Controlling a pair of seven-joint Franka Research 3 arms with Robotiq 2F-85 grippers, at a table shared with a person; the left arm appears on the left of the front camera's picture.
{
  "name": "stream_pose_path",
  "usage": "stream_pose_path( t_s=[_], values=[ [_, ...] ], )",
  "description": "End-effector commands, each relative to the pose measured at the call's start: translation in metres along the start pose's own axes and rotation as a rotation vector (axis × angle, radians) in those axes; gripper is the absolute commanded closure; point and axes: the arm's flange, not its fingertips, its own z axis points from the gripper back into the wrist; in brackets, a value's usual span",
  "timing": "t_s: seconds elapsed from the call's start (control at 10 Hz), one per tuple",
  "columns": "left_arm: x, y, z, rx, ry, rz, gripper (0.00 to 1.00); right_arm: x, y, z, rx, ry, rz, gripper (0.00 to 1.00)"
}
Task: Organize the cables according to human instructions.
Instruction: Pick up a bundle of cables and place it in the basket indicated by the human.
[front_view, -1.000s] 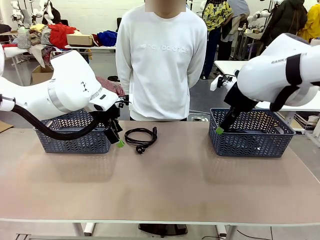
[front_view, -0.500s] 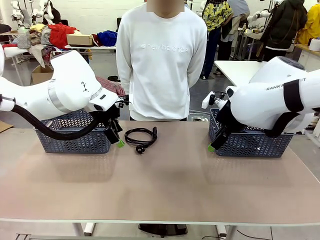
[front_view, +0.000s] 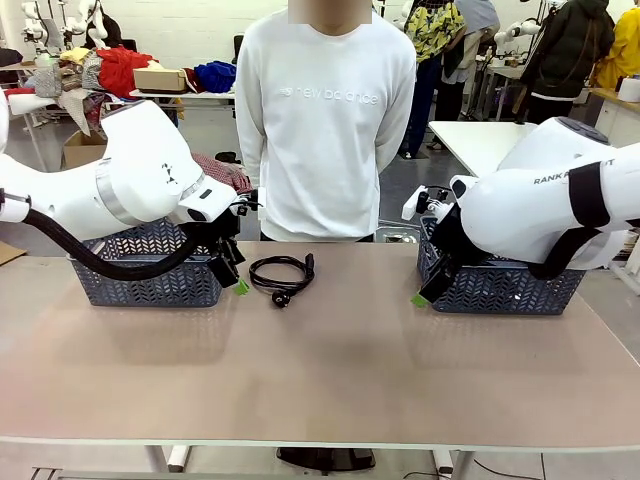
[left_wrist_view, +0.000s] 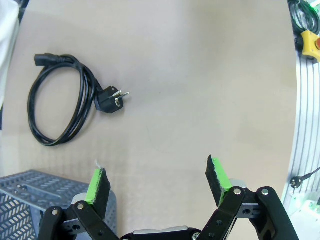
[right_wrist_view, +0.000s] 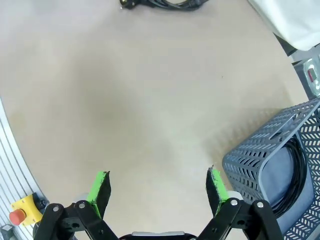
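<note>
The white right robot arm has pulled out of the dark grey perforated plastic basket (front_view: 505, 285) on the right side of the table: a second ago its black two-finger right gripper with green pads (front_view: 421, 298) reached down inside that basket, and now it hangs outside the basket's left wall, well above the beige tabletop (front_view: 340, 350), jaws spread wide and empty. Most of that shift came in the first half second; since then it has only edged slightly further left
</note>
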Motion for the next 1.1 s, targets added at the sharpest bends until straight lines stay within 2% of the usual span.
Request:
stream_pose_path(
  t_s=[0.0,1.0],
  values=[
    [-0.0007,-0.0004,0.0,0.005,-0.001,0.001,0.0,0.0005,-0.0028,0.001,-0.006,0.005,-0.002,0.0],
    [-0.0007,-0.0004,0.0,0.005,-0.001,0.001,0.0,0.0005,-0.0028,0.001,-0.006,0.005,-0.002,0.0]
  ],
)
